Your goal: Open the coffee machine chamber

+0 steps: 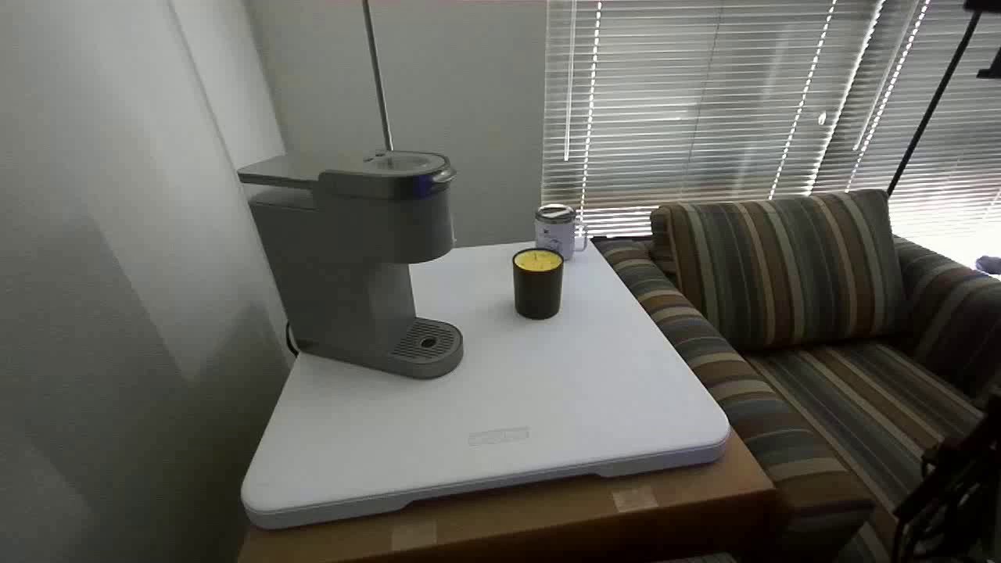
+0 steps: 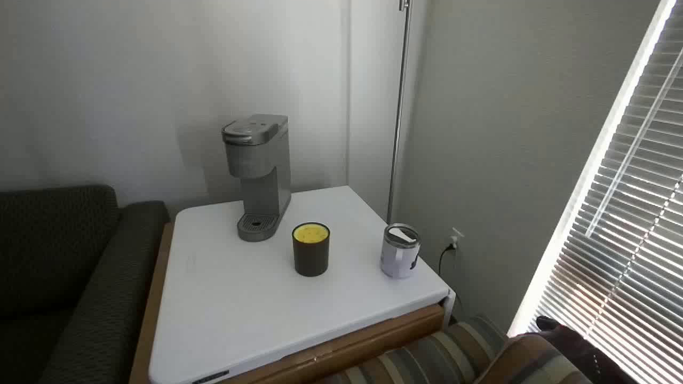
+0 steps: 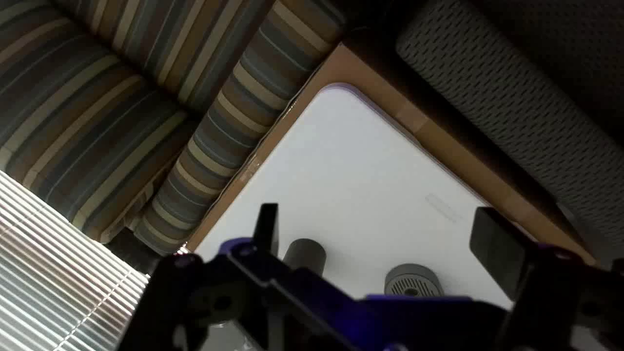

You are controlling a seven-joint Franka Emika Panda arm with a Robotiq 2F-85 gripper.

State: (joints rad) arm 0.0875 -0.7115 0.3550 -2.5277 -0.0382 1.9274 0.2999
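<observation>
White rectangular tabletop with rounded corners [image 1: 579,407], set on a brown cardboard box [image 1: 563,508]. On it, near the pale grey wall [image 1: 117,297]: matte grey single-serve coffee machine with oval base [image 1: 336,274].

Black cylindrical vessel with yellow fill [image 2: 311,260]: upright, off the machine's front, well apart from it. White lidded mug with handle [image 2: 397,262]: upright, beyond the vessel, farther from the machine.

Armchair in multicoloured stripes [image 1: 782,274]: along the edge opposite the machine. Dark patterned sofa [image 2: 53,256]: along an adjoining edge. Slim metal pole [image 2: 397,122]: upright, in the corner.

Black two-fingered gripper [image 3: 380,239], wrist view: jaws spread wide, the tabletop seen through the gap; holding nothing.

Machine orientation: upright, long axis vertical; front and slotted drip tray [image 1: 410,342] pointing inward across the tabletop, toward the armchair side. Chamber, a round grey brew head [image 1: 414,227]: at the machine's top, lid lying flat and closed.
</observation>
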